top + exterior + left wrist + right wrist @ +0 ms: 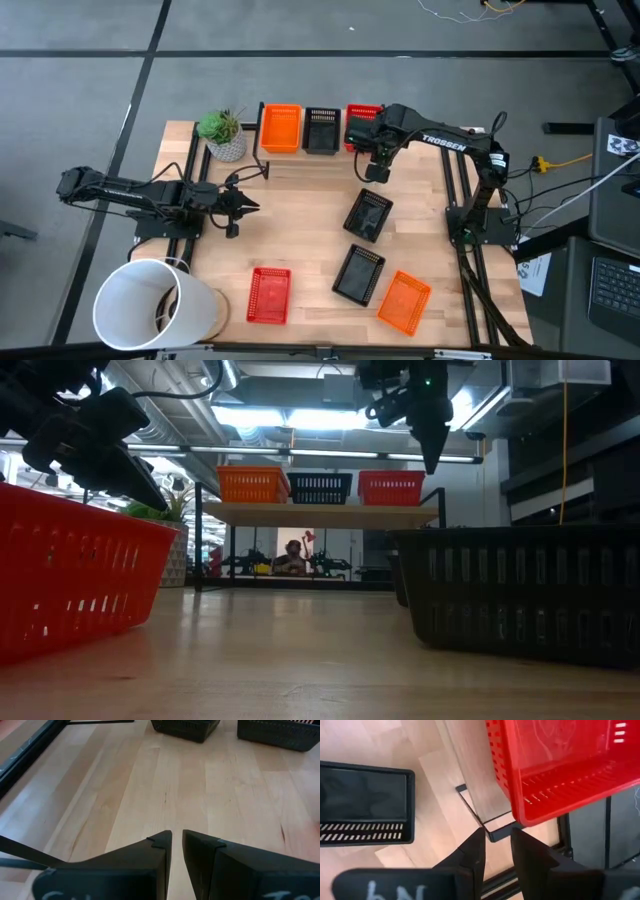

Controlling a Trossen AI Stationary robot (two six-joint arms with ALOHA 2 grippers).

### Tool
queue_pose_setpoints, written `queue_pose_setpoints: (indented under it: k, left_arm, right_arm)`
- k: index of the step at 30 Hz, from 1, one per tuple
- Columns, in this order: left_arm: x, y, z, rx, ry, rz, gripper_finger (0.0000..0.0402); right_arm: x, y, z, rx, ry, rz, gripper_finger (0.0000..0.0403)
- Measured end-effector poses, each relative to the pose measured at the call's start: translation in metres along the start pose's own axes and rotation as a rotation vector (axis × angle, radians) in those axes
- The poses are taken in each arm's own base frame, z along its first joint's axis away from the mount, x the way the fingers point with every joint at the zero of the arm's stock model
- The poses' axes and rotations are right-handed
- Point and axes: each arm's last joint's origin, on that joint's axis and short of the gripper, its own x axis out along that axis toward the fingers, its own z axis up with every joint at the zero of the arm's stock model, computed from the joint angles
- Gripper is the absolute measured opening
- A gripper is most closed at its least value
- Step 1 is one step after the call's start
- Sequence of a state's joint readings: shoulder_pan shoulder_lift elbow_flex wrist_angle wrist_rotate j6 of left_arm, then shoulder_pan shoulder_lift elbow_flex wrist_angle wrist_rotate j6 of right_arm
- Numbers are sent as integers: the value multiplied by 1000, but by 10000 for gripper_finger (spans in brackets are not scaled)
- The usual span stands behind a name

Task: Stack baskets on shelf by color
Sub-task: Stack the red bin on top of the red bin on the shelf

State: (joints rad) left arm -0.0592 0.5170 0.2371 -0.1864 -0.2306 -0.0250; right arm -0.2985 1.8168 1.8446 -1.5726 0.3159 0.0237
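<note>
Your right hand (pixel 377 176), narrowly parted and empty, hangs beside the red mesh-sided plastic basket (pixel 362 124) on the low light-wood shelf (pixel 320 514); swinging could knock it off.

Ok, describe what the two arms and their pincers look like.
Both arms are dark, jointed and slim. The right arm carries white TROSSEN lettering. Each pincer, left pincer and right pincer, has two black tapered fingers. Black cables trail along the left arm.

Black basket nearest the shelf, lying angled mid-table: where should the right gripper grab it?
Probably one thin long wall of the black basket, one finger inside and one outside, coming straight down. It sits upright with its mouth open upward, rotated on the table, so the right gripper likely needs wrist rotation to square with that wall.
</note>
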Motion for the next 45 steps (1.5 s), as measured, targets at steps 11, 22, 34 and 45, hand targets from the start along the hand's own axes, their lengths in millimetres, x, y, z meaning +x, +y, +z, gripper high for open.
queue_pose_setpoints:
  k: [11, 22, 34, 45]
  left_arm:
    - [0, 0, 0, 0, 1, 0, 37]
    - [0, -3, 3, -40, -24, -98, 37]
    - [15, -19, 34, -150, -76, -467, 37]
    - [49, -85, 49, -39, 205, -866, 37]
  right_arm:
    - [-9, 31, -1, 76, 26, 378, 94]
    - [-27, 102, -46, -73, 98, 503, 94]
    - [-21, 158, -127, 178, 46, 392, 94]
    - [-17, 187, -153, 227, 11, 389, 94]
